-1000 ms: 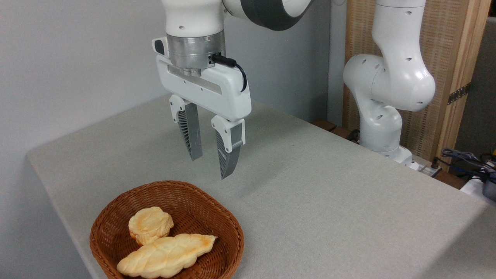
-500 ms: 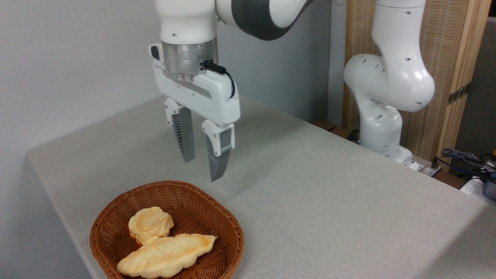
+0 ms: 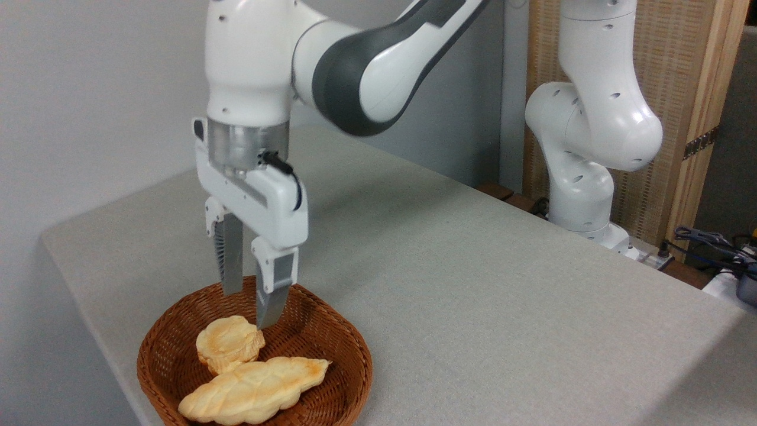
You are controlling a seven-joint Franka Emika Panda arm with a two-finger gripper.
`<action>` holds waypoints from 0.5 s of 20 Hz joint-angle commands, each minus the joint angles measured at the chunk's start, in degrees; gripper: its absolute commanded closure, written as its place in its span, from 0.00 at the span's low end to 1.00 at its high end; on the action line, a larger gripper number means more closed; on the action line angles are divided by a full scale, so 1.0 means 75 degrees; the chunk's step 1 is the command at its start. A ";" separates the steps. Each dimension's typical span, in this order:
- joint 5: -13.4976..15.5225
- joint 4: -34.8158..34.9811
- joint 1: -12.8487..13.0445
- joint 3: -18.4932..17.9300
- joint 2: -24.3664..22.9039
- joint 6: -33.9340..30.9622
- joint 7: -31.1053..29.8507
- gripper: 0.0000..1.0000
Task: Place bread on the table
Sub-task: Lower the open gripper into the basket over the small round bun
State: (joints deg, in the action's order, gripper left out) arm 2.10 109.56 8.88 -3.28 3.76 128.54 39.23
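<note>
Hand [image 3: 251, 307] open above bread [image 3: 229, 343] | bread flat in basket [image 3: 331, 331], roundish, no clear long axis

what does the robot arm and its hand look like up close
The arm is glossy white with dark grey joint sections and a silver metal wrist ring. The hand has a white boxy body, a short black cable looping from its side, and two grey ribbed fingers in white mounts.

The arm reaches in from the upper right, its wrist turned straight down. The gripper [image 3: 250, 307] hangs vertical, its two grey fingers [image 3: 232, 260] parted with a wide gap between them — nothing held — the nearer finger's tip lower in view.
</note>
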 commanded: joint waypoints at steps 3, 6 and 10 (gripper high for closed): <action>-0.0045 -0.0042 0.0047 0.0250 0.0693 0.0812 -0.0145 0.00; -0.0092 -0.0054 0.0035 0.0356 0.0916 0.1001 -0.0145 0.00; -0.0115 -0.0065 0.0035 0.0356 0.0999 0.1142 -0.0122 0.01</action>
State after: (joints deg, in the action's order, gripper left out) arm 2.10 109.56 9.20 -0.78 10.84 136.06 39.23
